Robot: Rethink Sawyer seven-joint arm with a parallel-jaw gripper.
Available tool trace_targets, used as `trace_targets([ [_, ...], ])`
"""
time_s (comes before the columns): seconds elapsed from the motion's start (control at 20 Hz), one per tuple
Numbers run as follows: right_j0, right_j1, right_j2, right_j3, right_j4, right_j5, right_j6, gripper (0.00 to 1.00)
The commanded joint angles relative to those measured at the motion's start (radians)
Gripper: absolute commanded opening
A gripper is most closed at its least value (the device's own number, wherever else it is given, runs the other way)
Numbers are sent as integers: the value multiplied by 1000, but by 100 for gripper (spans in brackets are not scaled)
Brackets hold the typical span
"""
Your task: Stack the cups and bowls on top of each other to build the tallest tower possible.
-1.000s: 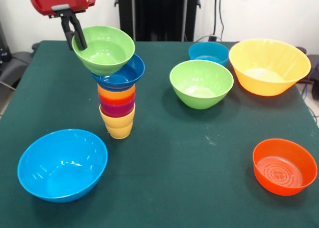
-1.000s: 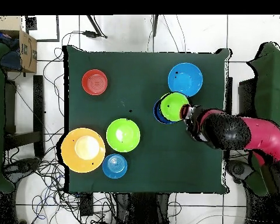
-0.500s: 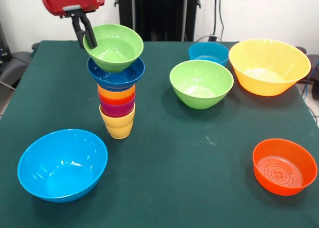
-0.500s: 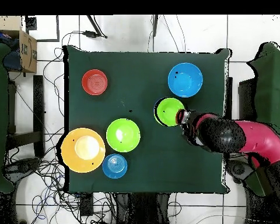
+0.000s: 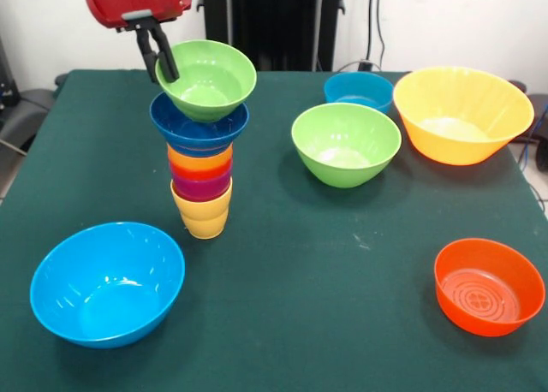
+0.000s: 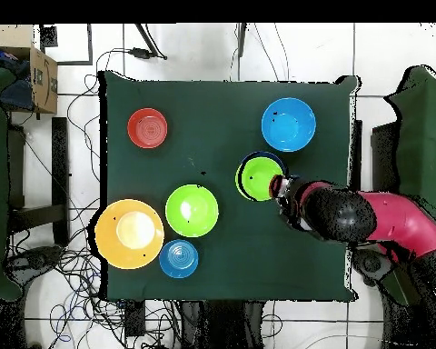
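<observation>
The tower (image 5: 201,174) stands left of centre: a yellow cup at the base, purple, red-orange and orange-yellow cups above it, then a dark blue bowl (image 5: 197,127). My gripper (image 5: 159,56) is shut on the rim of a small green bowl (image 5: 208,78) and holds it in the dark blue bowl's mouth, slightly tilted. In the overhead view the green bowl (image 6: 258,177) covers the tower and the gripper (image 6: 278,188) is at its right edge.
A large light blue bowl (image 5: 107,282) sits at the front left. A green bowl (image 5: 345,143), a teal bowl (image 5: 358,90) and a big orange-yellow bowl (image 5: 461,112) are at the back right. An orange-red bowl (image 5: 488,286) is at the front right.
My gripper has carried the small green bowl to the right in the front view, further over the dark blue bowl, and the tilt has lessened.
</observation>
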Motion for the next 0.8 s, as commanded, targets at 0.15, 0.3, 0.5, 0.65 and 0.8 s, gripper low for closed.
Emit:
trace_targets([
  [0.15, 32, 84, -16, 16, -91, -78, -101, 0],
  [0.3, 32, 89, -18, 10, -101, -90, -107, 0],
  [0.5, 29, 90, -13, 10, -106, -99, -116, 0],
  [0.65, 31, 89, -14, 7, -107, -97, -122, 0],
  [0.8, 27, 90, -20, 5, -116, -98, -132, 0],
])
